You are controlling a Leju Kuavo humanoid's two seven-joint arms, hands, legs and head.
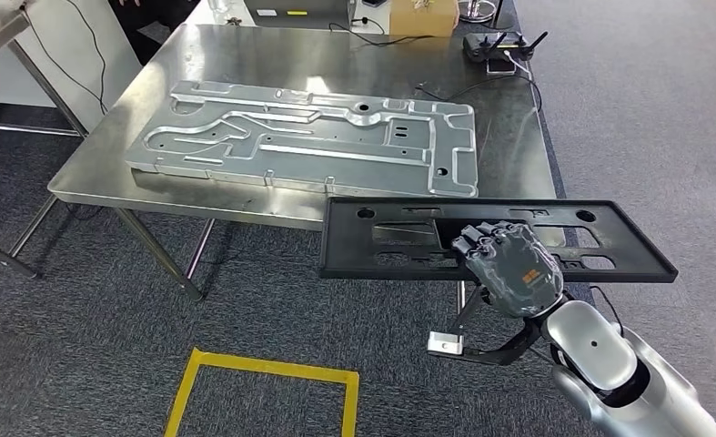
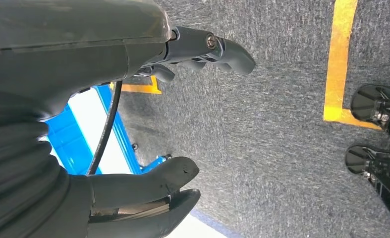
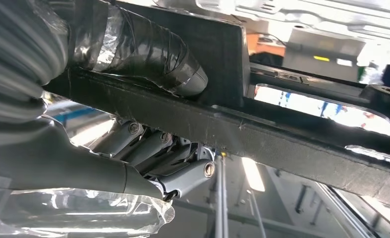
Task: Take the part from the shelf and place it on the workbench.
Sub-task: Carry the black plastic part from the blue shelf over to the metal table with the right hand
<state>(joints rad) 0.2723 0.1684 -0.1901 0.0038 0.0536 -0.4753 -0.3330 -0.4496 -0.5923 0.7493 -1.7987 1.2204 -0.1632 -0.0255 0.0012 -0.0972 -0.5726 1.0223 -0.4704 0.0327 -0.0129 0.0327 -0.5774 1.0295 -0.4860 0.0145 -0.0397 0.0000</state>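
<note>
Steel workbench (image 1: 336,64) ahead, carrying a large silver stamped panel (image 1: 308,137) flat across its middle. At the workbench's near right edge, a flat black part (image 1: 600,238) with cutouts, level, overlapping that edge. Right hand (image 1: 509,264) clamped on the part's near rim, thumb opposite fingers. Left hand (image 2: 133,99) down by the carpet, fingers apart, holding nothing.

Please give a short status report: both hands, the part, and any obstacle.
Right hand grips black part, held flat at workbench front edge. Left hand holds nothing, above the floor. Large aluminium panel occupies the bench middle.
</note>
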